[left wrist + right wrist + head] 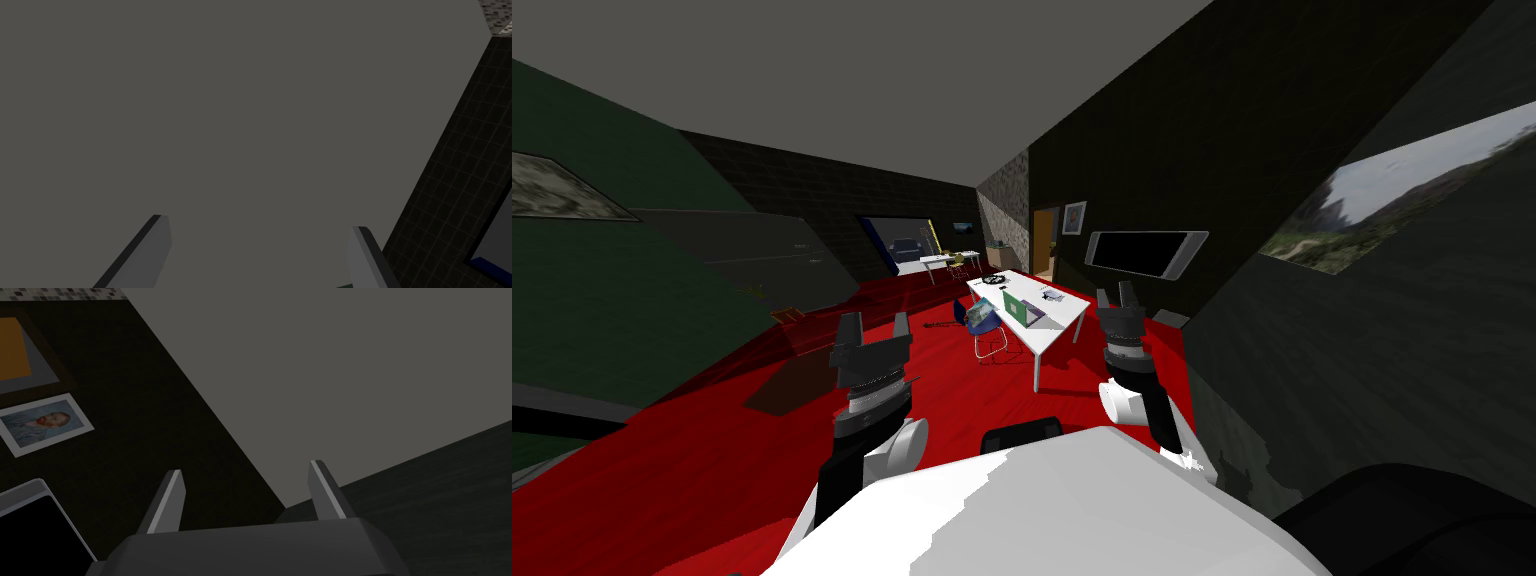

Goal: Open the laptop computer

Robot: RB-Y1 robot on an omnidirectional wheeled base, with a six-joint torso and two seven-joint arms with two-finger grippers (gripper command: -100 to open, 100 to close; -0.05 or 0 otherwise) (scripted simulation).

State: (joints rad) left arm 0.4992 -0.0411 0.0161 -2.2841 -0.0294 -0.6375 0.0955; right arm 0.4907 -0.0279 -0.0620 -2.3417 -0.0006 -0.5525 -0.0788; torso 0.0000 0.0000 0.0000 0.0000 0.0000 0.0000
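The step in hand was the approach, by my judgement; the laptop (1015, 307) sat far ahead on the near end of a white tabletop (1052, 335), well apart from both arms, across the red floor (712, 470); it showed as a small green-faced slab, and I could not tell how its lid stood; a blue chair (980, 320) stood just beside the tabletop's left edge; the left gripper (874, 330) was raised at the near left, fingers spread wide with nothing between them; the right gripper (1115, 297) was raised at the near right, likewise fully parted and empty; the next move probably called for driving the base forward to the tabletop, then lowering one arm towards the lid's front edge
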